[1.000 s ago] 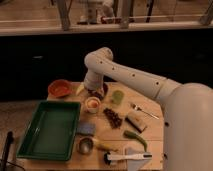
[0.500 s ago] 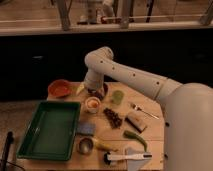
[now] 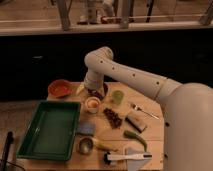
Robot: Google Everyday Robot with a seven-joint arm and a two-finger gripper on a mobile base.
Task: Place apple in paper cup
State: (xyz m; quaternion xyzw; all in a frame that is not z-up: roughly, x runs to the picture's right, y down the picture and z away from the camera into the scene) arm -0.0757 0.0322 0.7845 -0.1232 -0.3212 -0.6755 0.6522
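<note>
Gripper [image 3: 95,93] is hanging just above the small short white paper cup [image 3: 92,108] on the wooden table [image 3: 150,131] — spread or closed, cannot tell. Small round orange-red apple [image 3: 92,103] is sitting in that cup's mouth — light green cup [image 3: 117,96] standing near.

arm [image 3: 131,76]: arched forward, elbow high | gripper [image 3: 93,93]: low under the wrist, pointing down

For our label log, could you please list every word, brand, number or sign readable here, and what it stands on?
None: no text can be read on the paper cup, the green tray or the arm; the gripper hangs just above the paper cup.
</note>
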